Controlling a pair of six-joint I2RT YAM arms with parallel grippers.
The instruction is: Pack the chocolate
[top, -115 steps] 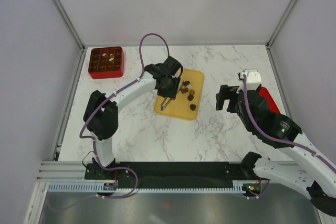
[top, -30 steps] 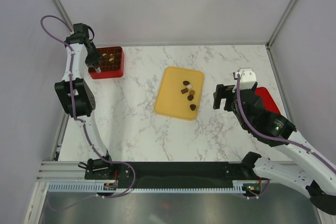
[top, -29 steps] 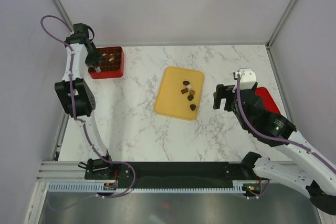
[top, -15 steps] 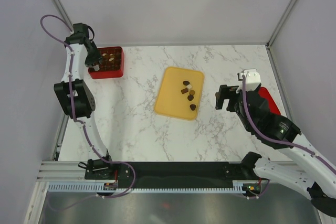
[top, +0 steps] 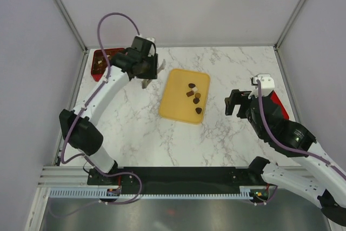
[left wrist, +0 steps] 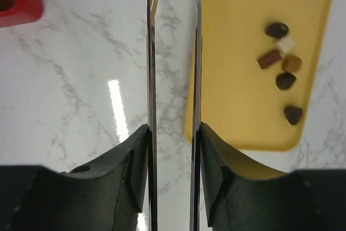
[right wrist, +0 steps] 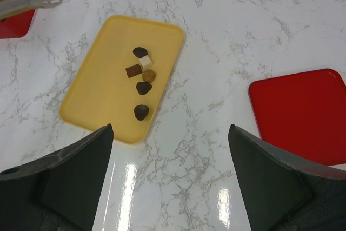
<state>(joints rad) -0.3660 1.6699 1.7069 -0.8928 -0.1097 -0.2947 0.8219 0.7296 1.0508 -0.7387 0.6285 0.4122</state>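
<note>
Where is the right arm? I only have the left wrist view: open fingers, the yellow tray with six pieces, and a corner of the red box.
Observer: The right gripper hovers right of the yellow tray, jaws wide open and empty.
Operator: Anything lying on that side?
Observer: A flat red square lies on the marble right of the tray, with nothing on it.
Operator: And the box?
Observer: The red box sits in the far left corner of the table, partly covered by the left arm in the top view.
</note>
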